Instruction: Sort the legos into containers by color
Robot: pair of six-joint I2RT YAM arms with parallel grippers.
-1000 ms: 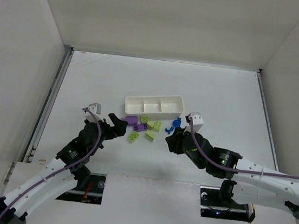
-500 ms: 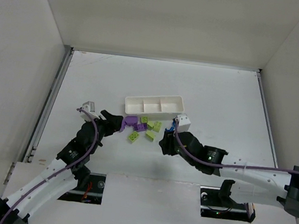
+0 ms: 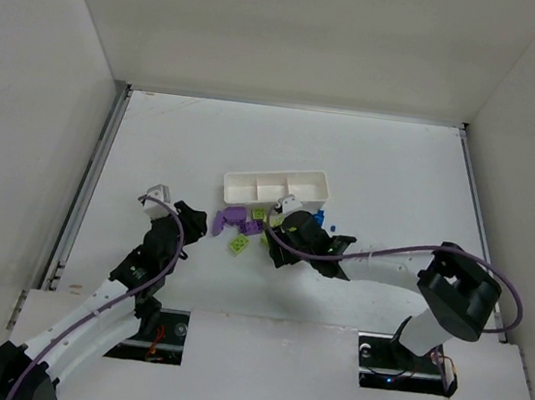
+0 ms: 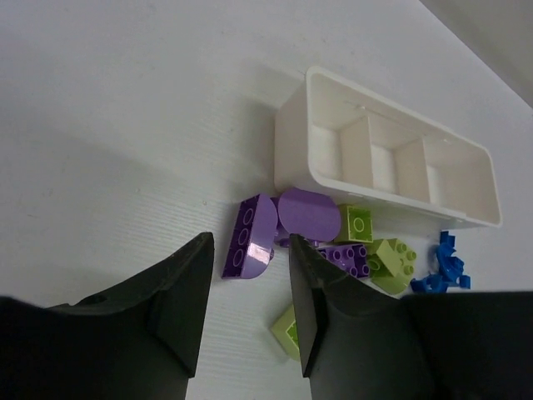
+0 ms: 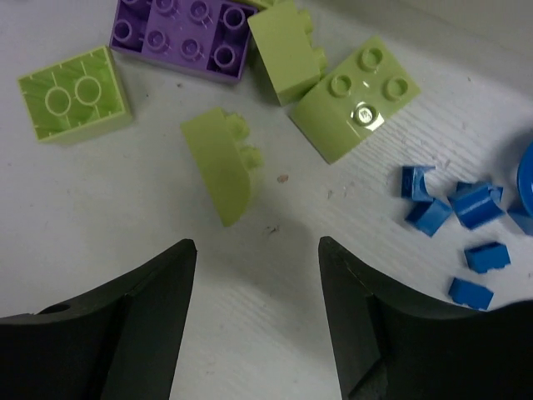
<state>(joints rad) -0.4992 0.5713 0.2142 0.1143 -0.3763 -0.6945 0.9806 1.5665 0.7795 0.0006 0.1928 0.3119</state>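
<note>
Glossy plastic legos [image 5: 358,92], smooth white plastic tray [image 4: 291,146] (faintly shiny), matt finely ribbed table top [image 4: 125,125]

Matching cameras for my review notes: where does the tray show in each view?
Top external: tray near the centre of the picture.
Left wrist: tray at upper right.
Right wrist: tray's side at upper right edge.
Shared landmark: blue pieces, seen in all three views.

Right pincer [image 5: 256,250] swung left over lime bricks [image 5: 218,175], left pincer [image 4: 250,254] narrowed
</note>
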